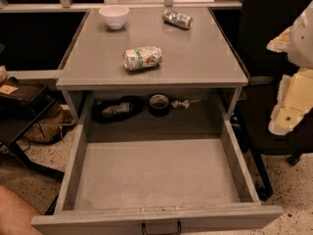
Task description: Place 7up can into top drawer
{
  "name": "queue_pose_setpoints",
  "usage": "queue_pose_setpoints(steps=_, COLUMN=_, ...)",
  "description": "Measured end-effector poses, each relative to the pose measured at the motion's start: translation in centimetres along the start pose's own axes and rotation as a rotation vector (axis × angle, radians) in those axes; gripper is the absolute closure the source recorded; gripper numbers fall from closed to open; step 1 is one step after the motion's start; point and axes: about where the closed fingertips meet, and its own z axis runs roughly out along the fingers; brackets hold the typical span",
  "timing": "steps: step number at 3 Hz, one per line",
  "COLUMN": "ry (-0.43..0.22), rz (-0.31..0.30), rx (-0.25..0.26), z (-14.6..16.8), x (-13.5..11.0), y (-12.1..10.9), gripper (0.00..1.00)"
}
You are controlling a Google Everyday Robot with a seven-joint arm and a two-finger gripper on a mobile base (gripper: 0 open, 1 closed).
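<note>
The 7up can [142,58], white and green with silver ends, lies on its side near the middle of the grey tabletop [205,62]. The top drawer [78,160] is pulled fully out below the tabletop, its flat grey bottom bare except at the back, with a small black handle [161,227] on its front. My gripper [274,84] hangs at the right edge of the camera view, to the right of the table and above the drawer's level. Its pale fingers [293,102] stand apart with nothing between them. It is well away from the can.
A white bowl [114,16] and a plain silver can [177,18] on its side stand at the back of the tabletop. A tape roll [159,104] and a black object [117,109] lie in the back of the drawer. A dark chair [274,13] stands right, bags [44,121] left.
</note>
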Motion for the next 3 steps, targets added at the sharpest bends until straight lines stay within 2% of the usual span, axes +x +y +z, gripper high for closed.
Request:
queue_pose_setpoints(steps=2, ry=-0.017, rz=-0.001, rx=0.006, z=0.8, x=-0.6, y=-0.4, gripper=0.0)
queue_pose_setpoints(steps=3, ry=-0.092, rz=-0.075, rx=-0.001, z=5.5, x=-4.8, y=-3.1, gripper=0.0)
